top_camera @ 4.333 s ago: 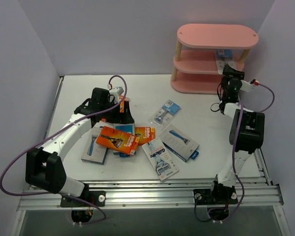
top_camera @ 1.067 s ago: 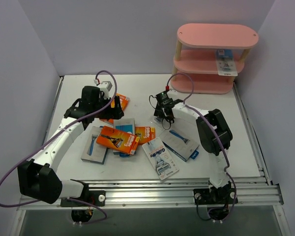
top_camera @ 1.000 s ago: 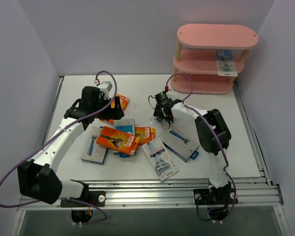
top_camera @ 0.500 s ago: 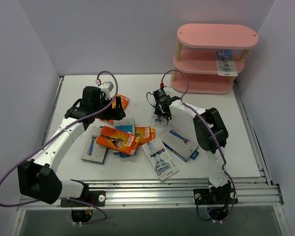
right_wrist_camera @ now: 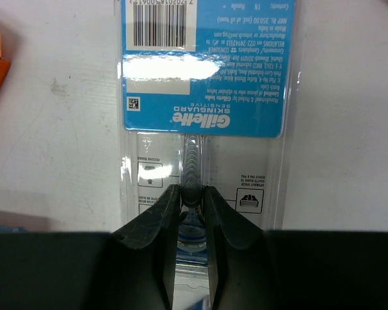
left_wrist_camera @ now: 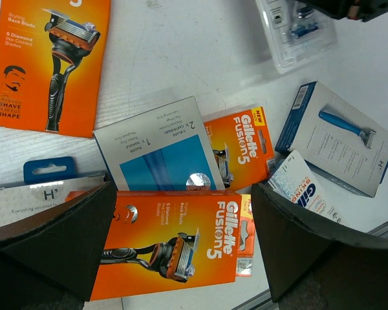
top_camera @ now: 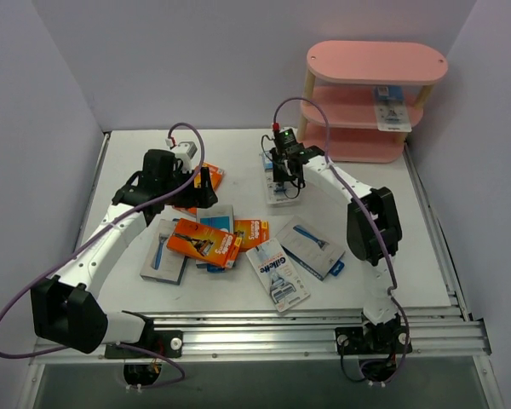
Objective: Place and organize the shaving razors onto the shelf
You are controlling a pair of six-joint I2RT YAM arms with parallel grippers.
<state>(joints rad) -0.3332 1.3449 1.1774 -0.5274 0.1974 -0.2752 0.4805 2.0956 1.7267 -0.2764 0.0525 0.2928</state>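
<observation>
My right gripper (top_camera: 286, 169) (right_wrist_camera: 192, 194) is shut on the razor handle inside a clear white-blue Gillette blister card (right_wrist_camera: 204, 77) (top_camera: 281, 192), which hangs over the table behind the pile. The pink shelf (top_camera: 370, 61) stands at the back right, with one blister card (top_camera: 390, 111) on its middle tier. My left gripper (top_camera: 206, 186) (left_wrist_camera: 184, 188) is open above the pile, nothing between its fingers. Below it lie a large orange Fusion5 box (left_wrist_camera: 174, 242) (top_camera: 204, 241), a small orange pack (left_wrist_camera: 242, 145) and a white-blue box (left_wrist_camera: 161, 148).
More packs lie around the table's middle: an orange box (left_wrist_camera: 48, 64) by the left gripper, a blue-grey box (top_camera: 311, 247), a white Gillette card (top_camera: 278, 274) and a grey pack (top_camera: 163, 256). Walls close in on both sides; a metal rail (top_camera: 264, 328) runs along the front.
The right gripper came down from the shelf toward the table's middle and closed on the blister card. The left arm has stayed put, still open.
</observation>
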